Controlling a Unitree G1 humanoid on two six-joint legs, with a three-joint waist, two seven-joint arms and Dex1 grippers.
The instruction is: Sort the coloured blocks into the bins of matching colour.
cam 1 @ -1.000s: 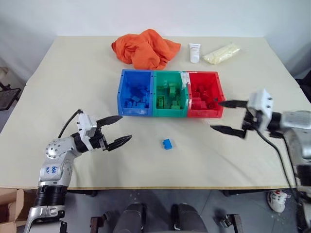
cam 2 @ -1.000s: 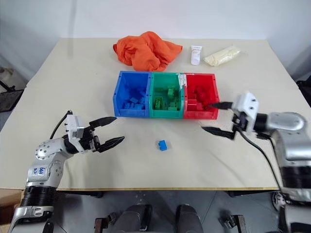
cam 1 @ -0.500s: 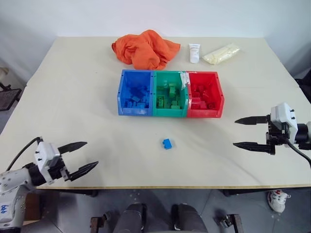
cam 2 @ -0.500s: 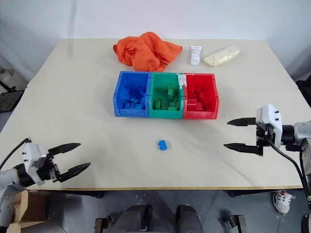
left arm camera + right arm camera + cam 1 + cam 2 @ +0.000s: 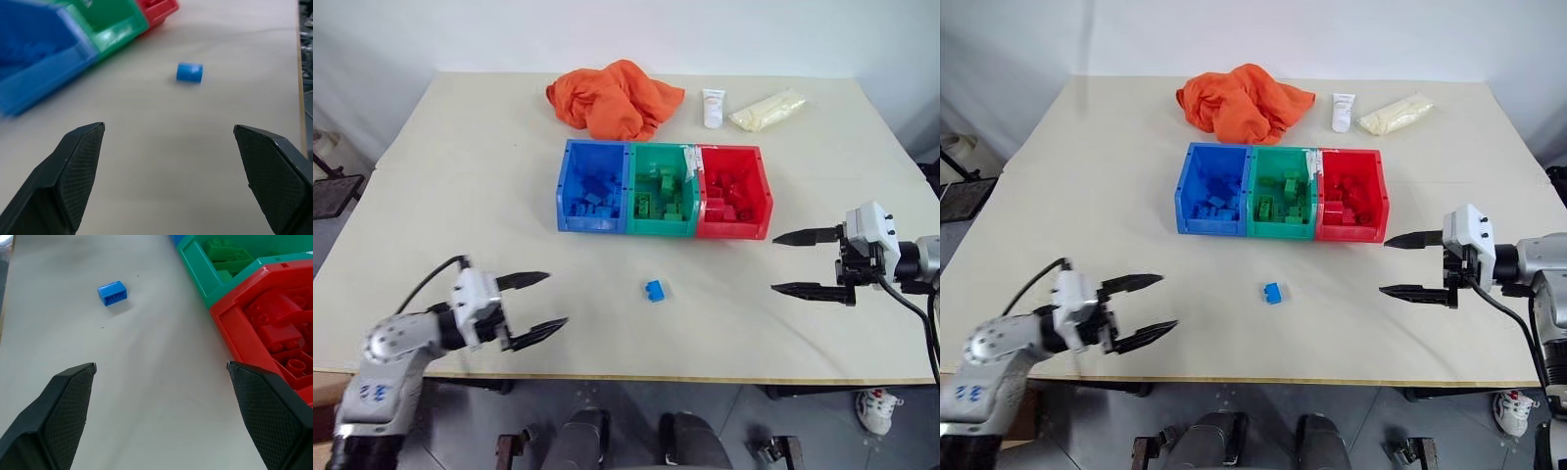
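One blue block (image 5: 654,290) lies alone on the table (image 5: 460,186), in front of the green bin (image 5: 663,200) and apart from the row. The bins stand joined: blue bin (image 5: 593,197) on the left, green in the middle, red bin (image 5: 732,203) on the right, each holding blocks of its own colour. The left gripper (image 5: 535,303) hovers near the front edge, left of the block, fingers spread, empty. The right gripper (image 5: 790,262) hovers right of the red bin, fingers spread, empty. An orange cloth (image 5: 615,96), a white tube (image 5: 713,107) and a pale bag (image 5: 766,109) lie behind the bins.
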